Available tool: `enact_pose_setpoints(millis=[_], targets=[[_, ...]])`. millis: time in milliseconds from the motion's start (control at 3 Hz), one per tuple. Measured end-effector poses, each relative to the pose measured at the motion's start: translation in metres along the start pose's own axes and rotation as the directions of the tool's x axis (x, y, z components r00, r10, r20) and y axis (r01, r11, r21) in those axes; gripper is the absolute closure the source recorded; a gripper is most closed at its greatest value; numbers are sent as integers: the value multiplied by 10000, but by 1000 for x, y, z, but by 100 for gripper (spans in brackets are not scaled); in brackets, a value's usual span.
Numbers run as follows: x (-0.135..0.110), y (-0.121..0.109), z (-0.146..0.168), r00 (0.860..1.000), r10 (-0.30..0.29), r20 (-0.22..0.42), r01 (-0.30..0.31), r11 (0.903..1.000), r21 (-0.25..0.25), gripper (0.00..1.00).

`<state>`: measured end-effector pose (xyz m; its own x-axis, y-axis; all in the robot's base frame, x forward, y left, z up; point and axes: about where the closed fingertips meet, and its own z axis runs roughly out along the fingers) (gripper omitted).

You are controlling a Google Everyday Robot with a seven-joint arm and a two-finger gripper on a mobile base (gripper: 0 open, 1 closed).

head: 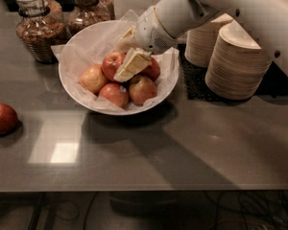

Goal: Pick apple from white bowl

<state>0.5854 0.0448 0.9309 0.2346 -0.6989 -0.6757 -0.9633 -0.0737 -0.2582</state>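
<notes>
A dark grey, glossy countertop fills the frame. In its upper middle sits the wide white bowl [72, 85], lined with crumpled white paper and holding several apples. The white robot arm's cream-coloured gripper [128, 56] reaches down into the bowl from the upper right, lying against the round red-orange apple [110, 63] at the top of the pile; whether it is clamped on that apple cannot be told. A dark red lone apple [2, 119] rests at the left edge. Stacked beige disposable bowls [236, 63] stand at the upper right, and glass jars [39, 28] at the upper left.
</notes>
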Motion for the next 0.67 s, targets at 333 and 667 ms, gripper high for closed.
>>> enact_pose_setpoints(millis=[333, 667], targets=[[5, 4, 6, 9999, 110, 43, -110, 9999, -79, 39], [5, 4, 11, 9999, 140, 91, -139, 9998, -116, 20]])
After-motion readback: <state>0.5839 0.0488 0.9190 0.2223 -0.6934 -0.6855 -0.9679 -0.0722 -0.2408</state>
